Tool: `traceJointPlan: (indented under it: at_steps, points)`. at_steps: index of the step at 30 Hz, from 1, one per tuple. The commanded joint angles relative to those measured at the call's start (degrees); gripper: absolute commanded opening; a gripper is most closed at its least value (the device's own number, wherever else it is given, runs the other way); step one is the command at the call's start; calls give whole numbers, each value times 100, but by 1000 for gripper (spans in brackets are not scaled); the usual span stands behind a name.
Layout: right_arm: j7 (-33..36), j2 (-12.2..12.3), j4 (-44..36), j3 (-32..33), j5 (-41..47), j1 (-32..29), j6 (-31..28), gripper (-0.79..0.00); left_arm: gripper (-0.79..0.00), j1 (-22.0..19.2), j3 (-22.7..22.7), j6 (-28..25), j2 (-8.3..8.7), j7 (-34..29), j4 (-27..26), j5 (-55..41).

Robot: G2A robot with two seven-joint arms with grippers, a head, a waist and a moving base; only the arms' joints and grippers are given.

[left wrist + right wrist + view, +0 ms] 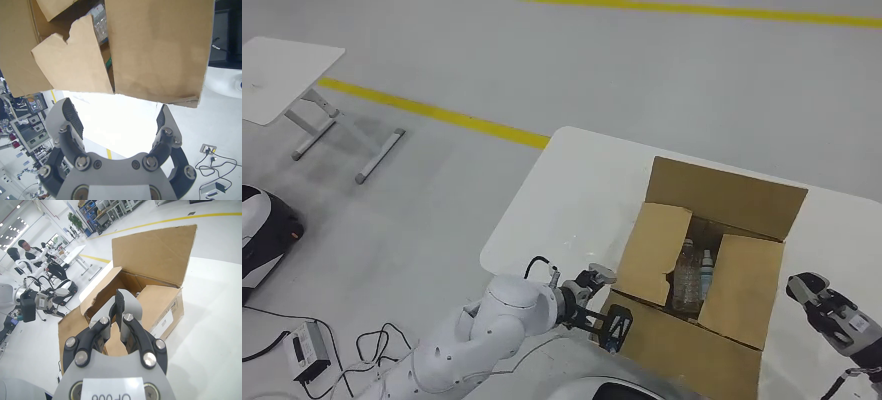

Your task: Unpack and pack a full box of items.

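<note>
An open cardboard box point(682, 350) stands on the white table point(562, 190) with its flaps point(654, 252) raised. Clear bottles point(688, 272) stand inside it; through a gap between flaps I glimpse the clear bottles point(100, 28). My left gripper point(610, 298) sits at the box's near left corner, just outside it. Its fingers point(72, 113) stand wide apart with nothing between them, close under the box point(160, 56). My right gripper point(800, 288) hangs beside the box's right side, apart from it. That right gripper point(118, 296) is shut and empty, pointing at the box point(170, 313).
The table's far left part is bare. A second white table point(282, 75) stands on the floor at the far left. A yellow floor line point(432, 112) runs past it. Cables and a power brick point(307, 350) lie on the floor by the left arm.
</note>
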Motion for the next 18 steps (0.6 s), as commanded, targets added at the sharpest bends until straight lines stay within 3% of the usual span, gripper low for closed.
traceJointPlan:
  at_steps: [1,4,9,18]
  points:
    - [-18,1,6,-3,29,-5,-3,-785,0,110,-177,0,68,-52,-56,128]
    - [-29,3,8,-25,57,-12,-23,-785,0,214,-333,0,160,-143,7,443]
    - [-45,8,41,-57,76,-8,-29,-785,0,213,-55,0,273,278,171,965]
    - [-32,24,107,-19,126,16,-20,-785,0,-179,672,355,168,797,402,1157]
